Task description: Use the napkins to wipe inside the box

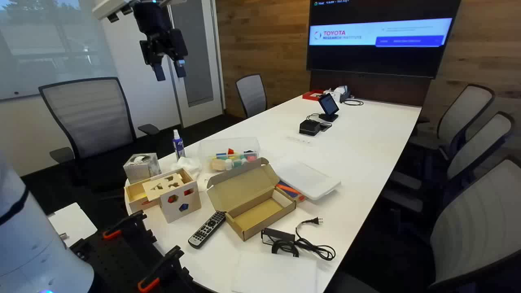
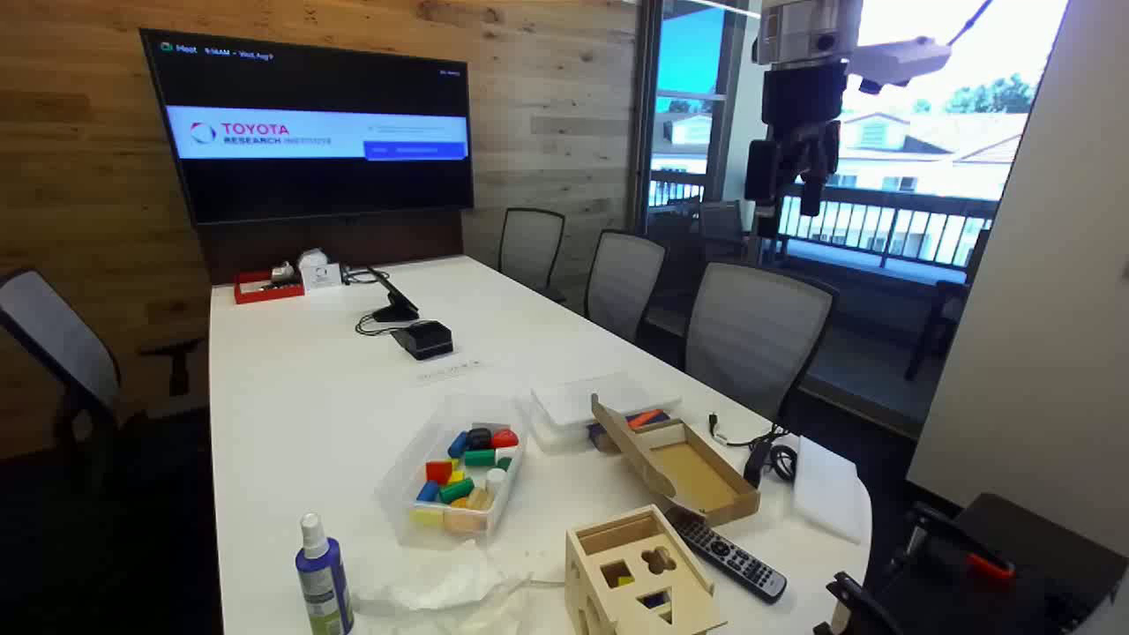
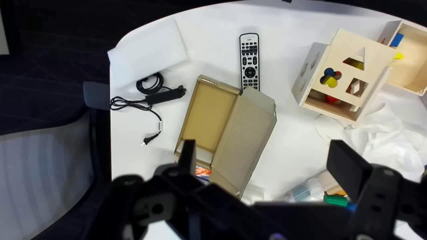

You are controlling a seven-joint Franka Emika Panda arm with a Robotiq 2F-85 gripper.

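Observation:
The box is a shallow brown cardboard box standing open with its flap lid folded back, in both exterior views [image 1: 260, 208] [image 2: 701, 476] and the wrist view [image 3: 207, 116]. Its floor looks bare. The napkins are crumpled white sheets on the table between the spray bottle and the wooden box, in both exterior views [image 1: 189, 164] [image 2: 437, 578]; they show at the right of the wrist view [image 3: 395, 146]. My gripper [image 1: 170, 72] is high above the table, pointing down. It also shows in an exterior view [image 2: 789, 212]. In the wrist view its fingers [image 3: 262, 145] are wide apart with nothing between them.
A pale wooden box with cut-out holes [image 1: 181, 199] and a remote [image 1: 207, 230] lie beside the cardboard box. A clear bin of blocks [image 2: 401, 494], a spray bottle [image 2: 322, 578], a tissue box [image 1: 142, 167], a black charger [image 1: 281, 236] and a white lid [image 1: 307, 179] are around.

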